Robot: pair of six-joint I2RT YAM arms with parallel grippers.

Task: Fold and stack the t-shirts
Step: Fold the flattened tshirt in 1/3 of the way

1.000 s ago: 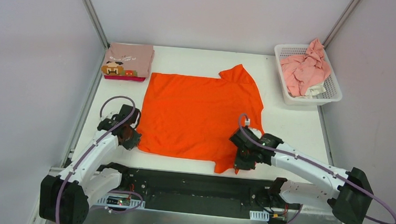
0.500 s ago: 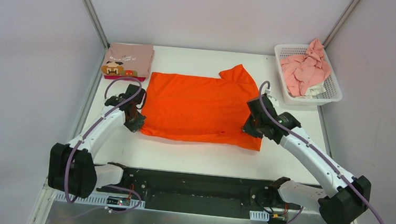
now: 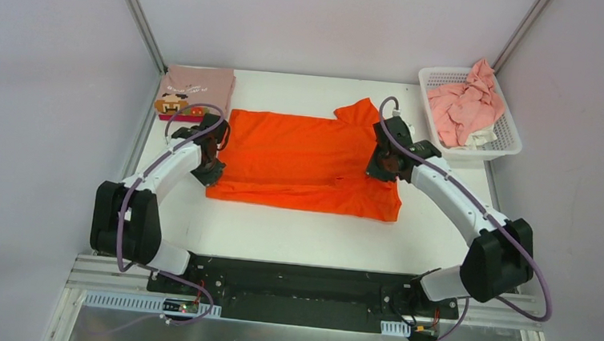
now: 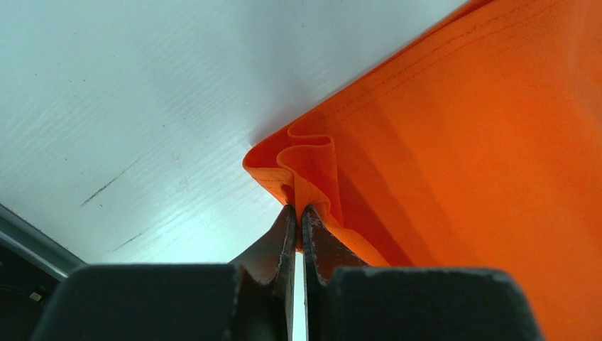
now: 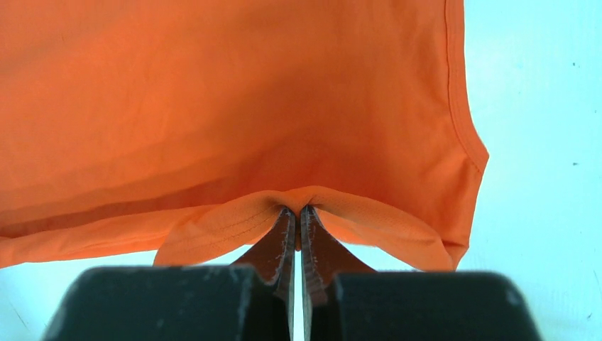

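Observation:
The bright orange t-shirt (image 3: 304, 159) lies on the white table, a strip along its near side folded back. My left gripper (image 3: 213, 150) is shut on the shirt's left hem corner (image 4: 302, 167). My right gripper (image 3: 385, 160) is shut on the shirt's near sleeve. Both hold the cloth a little above the lower layer. A folded dusty-pink t-shirt with a pixel face (image 3: 196, 91) lies at the far left on a magenta one (image 3: 203, 119). Light pink shirts (image 3: 465, 106) are crumpled in the basket.
A white lattice basket (image 3: 505, 145) stands at the far right corner. Grey walls and metal posts close the table on three sides. One orange sleeve (image 3: 363, 112) sticks out at the shirt's far right. The black base rail (image 3: 299, 287) runs along the near edge.
Both grippers have carried the shirt's near side away from the near edge toward the far side, folding a near strip over the rest. The shirt now looks about three quarters as deep.

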